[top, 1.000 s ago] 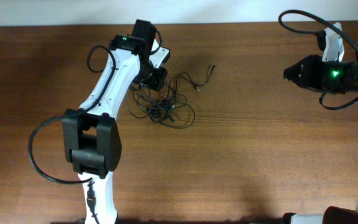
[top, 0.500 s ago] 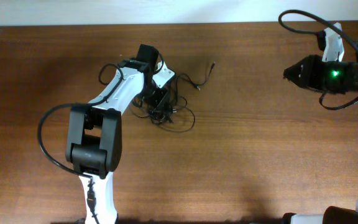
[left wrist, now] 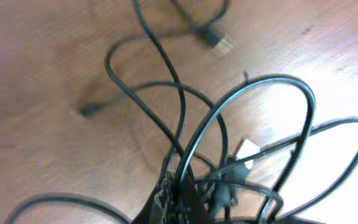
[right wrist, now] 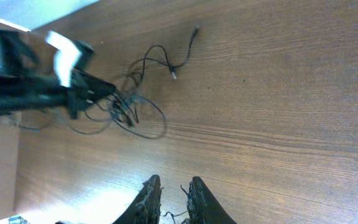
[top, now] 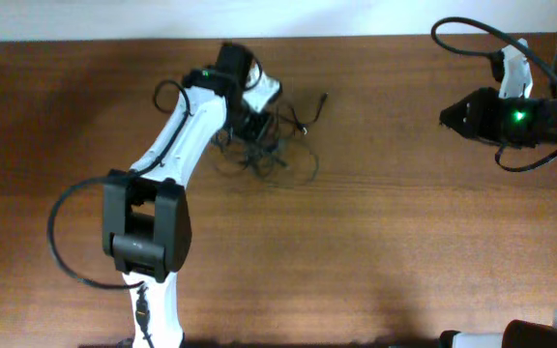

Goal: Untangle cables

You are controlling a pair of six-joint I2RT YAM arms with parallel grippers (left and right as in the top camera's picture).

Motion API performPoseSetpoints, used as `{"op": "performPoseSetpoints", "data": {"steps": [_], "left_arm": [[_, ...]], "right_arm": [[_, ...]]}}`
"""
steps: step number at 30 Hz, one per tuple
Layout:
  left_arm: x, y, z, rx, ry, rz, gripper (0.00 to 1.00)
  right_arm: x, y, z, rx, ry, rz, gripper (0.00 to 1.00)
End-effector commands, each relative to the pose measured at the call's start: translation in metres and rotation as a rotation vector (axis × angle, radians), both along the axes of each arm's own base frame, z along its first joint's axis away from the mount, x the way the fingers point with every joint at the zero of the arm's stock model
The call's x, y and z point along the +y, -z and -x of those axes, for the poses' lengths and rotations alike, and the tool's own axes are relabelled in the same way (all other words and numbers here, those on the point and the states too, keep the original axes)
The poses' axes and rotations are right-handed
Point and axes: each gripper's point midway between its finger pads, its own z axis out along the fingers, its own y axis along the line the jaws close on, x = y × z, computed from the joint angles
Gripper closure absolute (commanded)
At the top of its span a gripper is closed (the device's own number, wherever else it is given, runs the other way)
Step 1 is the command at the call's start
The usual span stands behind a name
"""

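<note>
The cables point(top: 277, 158) are a tangle of thin black cords on the wooden table, at the back left of centre. One loose end with a small plug point(top: 323, 97) trails to the right. My left gripper point(top: 251, 128) is shut on the clump's upper left part. In the left wrist view its closed jaws point(left wrist: 179, 200) pinch cords, and several loops point(left wrist: 248, 94) fan out above them, with a silvery plug point(left wrist: 223, 43) lying on the wood. My right gripper point(top: 445, 116) hovers far to the right, jaws slightly apart point(right wrist: 171, 186) with nothing between. The tangle point(right wrist: 129, 107) lies well to its left.
The left arm point(top: 177, 135) stretches from its base at the front up to the tangle. Thick black robot wiring point(top: 71, 242) loops beside it. The table's far edge point(top: 356, 39) runs just behind the cables. The right arm's body point(top: 540, 116) sits at the right edge.
My left gripper has closed on the clump and shifted slightly to the right, dragging the cables with it. The loops have spread rightward. The right arm has stayed put.
</note>
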Motion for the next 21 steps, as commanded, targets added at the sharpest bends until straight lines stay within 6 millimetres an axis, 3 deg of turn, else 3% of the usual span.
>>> {"op": "performPoseSetpoints", "data": {"steps": [1,6,9,13,17,21], "left_arm": [[-0.004,-0.05,0.002,-0.047,0.007,0.039,1.0],[0.002,-0.015,0.026,0.054,0.062,-0.004,0.67],[0.001,-0.007,0.029,0.068,0.07,0.003,0.65],[0.0,0.011,0.027,0.085,0.104,-0.012,0.57],[0.001,0.068,0.03,0.16,0.216,-0.052,0.53],[0.001,0.089,0.031,0.196,0.216,-0.057,0.53]], "right_arm": [[-0.004,0.003,-0.001,0.004,0.007,0.008,0.83],[-0.004,0.003,-0.001,0.005,0.007,0.008,0.83],[-0.003,0.003,-0.001,0.006,0.006,0.006,0.83],[0.012,0.003,0.0,0.004,-0.038,0.008,0.83],[0.017,0.01,-0.004,0.022,-0.054,0.006,0.82],[0.017,0.019,-0.008,0.049,-0.054,0.001,0.82]]}}
